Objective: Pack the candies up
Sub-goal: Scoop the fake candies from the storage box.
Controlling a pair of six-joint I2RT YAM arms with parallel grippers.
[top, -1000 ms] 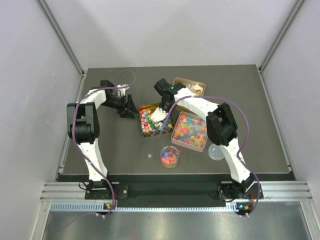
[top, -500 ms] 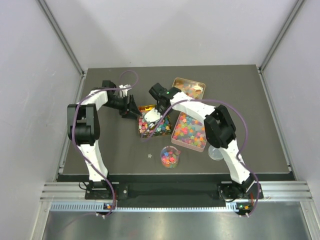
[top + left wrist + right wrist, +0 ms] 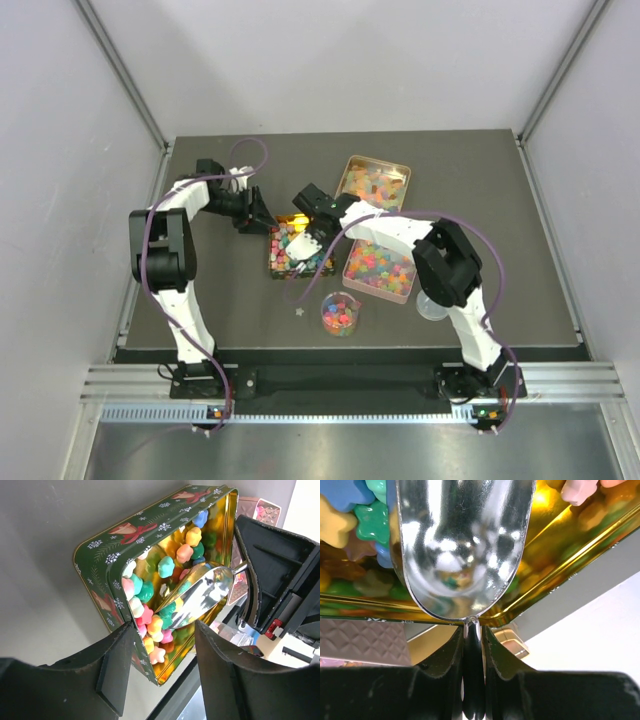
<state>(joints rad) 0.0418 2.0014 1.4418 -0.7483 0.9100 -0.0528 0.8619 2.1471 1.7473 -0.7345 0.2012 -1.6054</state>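
Observation:
The candies [image 3: 165, 567] are small star-shaped pieces in many colours, lying in a green Christmas tin [image 3: 115, 545] with a gold inside, at the table's middle [image 3: 278, 262]. My right gripper [image 3: 314, 222] is shut on the handle of a silver scoop [image 3: 462, 545], whose bowl rests among the candies in that tin [image 3: 560, 580]; the scoop also shows in the left wrist view [image 3: 202, 592]. My right gripper's jaws [image 3: 473, 636] pinch the thin handle. My left gripper [image 3: 257, 212] is open at the tin's left side, its jaws [image 3: 162, 680] either side of the tin's wall near the back corner.
A pink tin [image 3: 350, 275] full of candies sits right of the green one. A gold tin [image 3: 350, 163] with candies stands behind. A clear cup of candies [image 3: 340, 313] is in front, a clear lid [image 3: 432, 306] to its right, and one loose star [image 3: 299, 311] lies on the mat.
My right gripper has swung left with the scoop, uncovering the back tin. The green tin has slid left and turned a little. My left gripper stays at its left side.

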